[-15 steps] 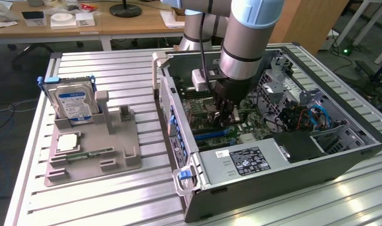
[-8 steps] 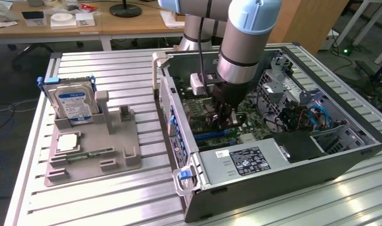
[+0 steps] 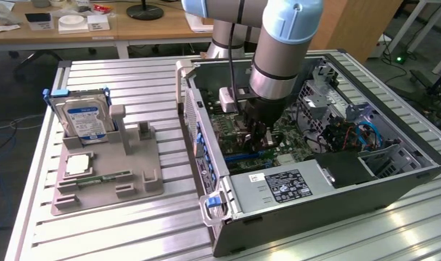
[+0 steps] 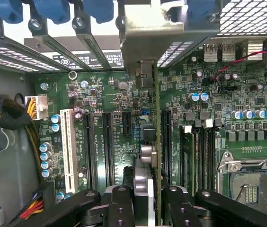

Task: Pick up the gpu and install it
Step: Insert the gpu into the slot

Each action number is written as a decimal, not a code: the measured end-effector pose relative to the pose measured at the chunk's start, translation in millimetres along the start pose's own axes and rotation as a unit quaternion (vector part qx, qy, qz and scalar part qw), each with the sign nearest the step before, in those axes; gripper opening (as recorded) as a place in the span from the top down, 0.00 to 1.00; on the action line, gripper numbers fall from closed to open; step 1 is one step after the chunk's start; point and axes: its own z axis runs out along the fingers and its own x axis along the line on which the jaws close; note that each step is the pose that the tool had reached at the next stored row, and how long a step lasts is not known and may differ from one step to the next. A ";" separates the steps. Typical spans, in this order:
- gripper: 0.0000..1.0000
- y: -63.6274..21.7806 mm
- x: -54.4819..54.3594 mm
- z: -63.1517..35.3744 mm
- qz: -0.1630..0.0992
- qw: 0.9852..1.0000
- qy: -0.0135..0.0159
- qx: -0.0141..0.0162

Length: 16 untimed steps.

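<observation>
The jaws are closed narrowly on the gpu, which the wrist view shows edge-on as a thin green-edged board running away from the gripper toward the rear wall of the case, its pale metal bracket up against the row of expansion slot openings. The card stands upright over the motherboard, in line with the dark slots between the white PCI slot and the memory slots; whether its edge connector is already seated cannot be told. Beside the memory slots lies the open CPU socket, and a bundle of yellow and black power cables runs along the case wall. In the exterior view the arm reaches straight down into the open computer case, which lies on its side on the ribbed metal bench, with the gripper low over the board and the power supply near the front corner. Well apart, toward the exterior view's left, a grey parts holder sits on the bench carrying an upright hard drive with a blue-white label, a CPU lying flat and a narrow green memory stick.
</observation>
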 end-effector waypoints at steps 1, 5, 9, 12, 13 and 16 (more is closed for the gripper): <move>0.71 0.0 0.0 0.0 0.000 1.000 0.000 0.000; 0.71 1.3 0.0 0.7 0.001 1.000 0.000 0.000; 0.71 1.4 0.1 4.0 0.003 1.000 0.000 0.000; 0.71 2.5 0.3 6.1 0.004 1.000 0.000 0.000; 0.71 2.6 0.3 6.3 0.004 1.000 0.000 0.000; 0.71 2.8 0.3 7.5 0.004 1.000 0.000 0.000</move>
